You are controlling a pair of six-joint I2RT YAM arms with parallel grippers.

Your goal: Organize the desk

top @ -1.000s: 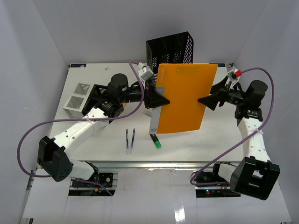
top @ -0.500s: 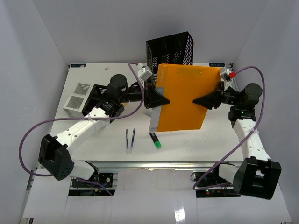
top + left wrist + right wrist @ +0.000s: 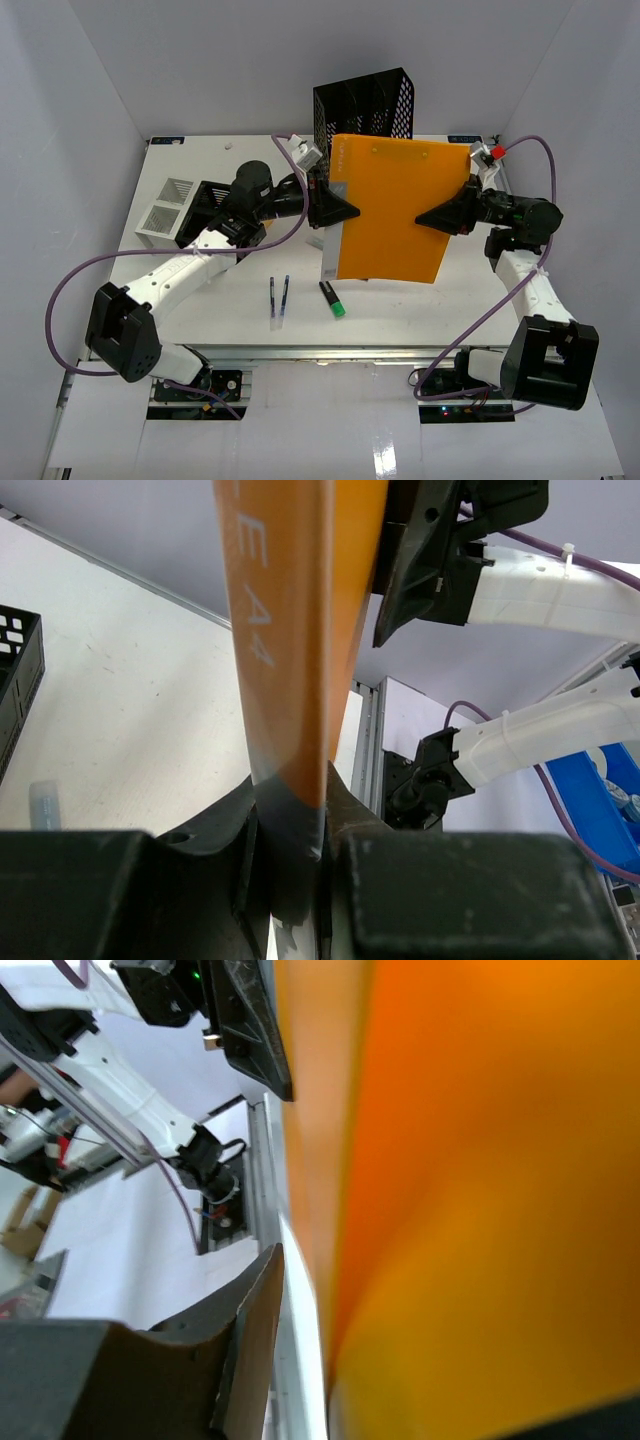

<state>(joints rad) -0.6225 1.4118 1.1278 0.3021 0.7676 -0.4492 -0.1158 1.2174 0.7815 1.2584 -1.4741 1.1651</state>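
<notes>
An orange folder [image 3: 395, 210] with a grey spine hangs above the white desk [image 3: 400, 310], held between my two arms. My left gripper [image 3: 345, 210] is shut on the folder's left spine edge; in the left wrist view the folder [image 3: 290, 630] runs up from between the closed jaws [image 3: 295, 850]. My right gripper [image 3: 428, 218] is at the folder's right edge. In the right wrist view one finger [image 3: 240, 1340] stands apart from the orange sheet [image 3: 480, 1210]. The other finger is hidden behind the sheet.
A black mesh file holder [image 3: 365, 105] stands at the back, just behind the folder. A white slotted organizer box [image 3: 165, 210] sits at the left. Two blue pens [image 3: 278, 297] lie on the desk left of the folder, and a green-capped marker [image 3: 333, 299] lies just in front of its front left corner.
</notes>
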